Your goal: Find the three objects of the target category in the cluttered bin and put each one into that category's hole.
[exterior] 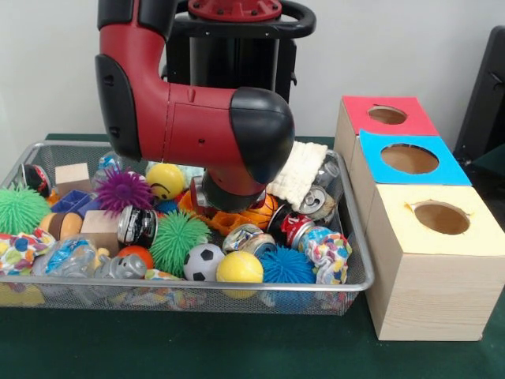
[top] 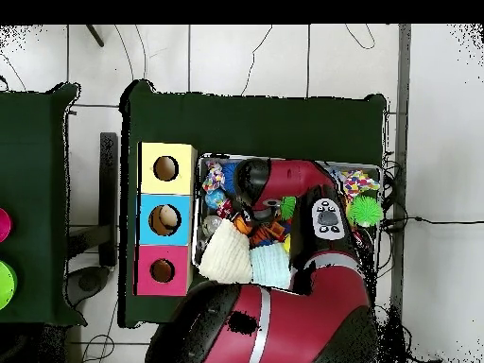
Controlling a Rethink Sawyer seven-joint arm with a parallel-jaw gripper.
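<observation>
A wire mesh bin point(exterior: 357, 237) holds a heap of toys. Among them are a yellow smiley ball point(exterior: 165, 180), a purple spiky ball point(exterior: 124, 189), a green spiky ball point(exterior: 180, 239), a soccer ball point(exterior: 203, 262), a plain yellow ball point(exterior: 239, 268), a blue spiky ball point(exterior: 286, 266), crushed cans point(exterior: 293, 227) and wooden blocks point(exterior: 101, 229). My gripper point(exterior: 230, 196) reaches down into the bin's middle, beside a small orange basketball point(exterior: 262, 212). The arm's black elbow hides its tip. Right of the bin stand three boxes with round holes: red-topped point(exterior: 387, 115), blue-topped point(exterior: 409, 159) and yellow-topped point(exterior: 440, 217).
A white knitted cloth point(exterior: 298, 172) hangs over the bin's far right corner. Another green spiky ball point(exterior: 20, 209) sits at the bin's left end. From overhead the arm point(top: 293, 180) covers most of the bin, with the boxes point(top: 164, 219) to its left.
</observation>
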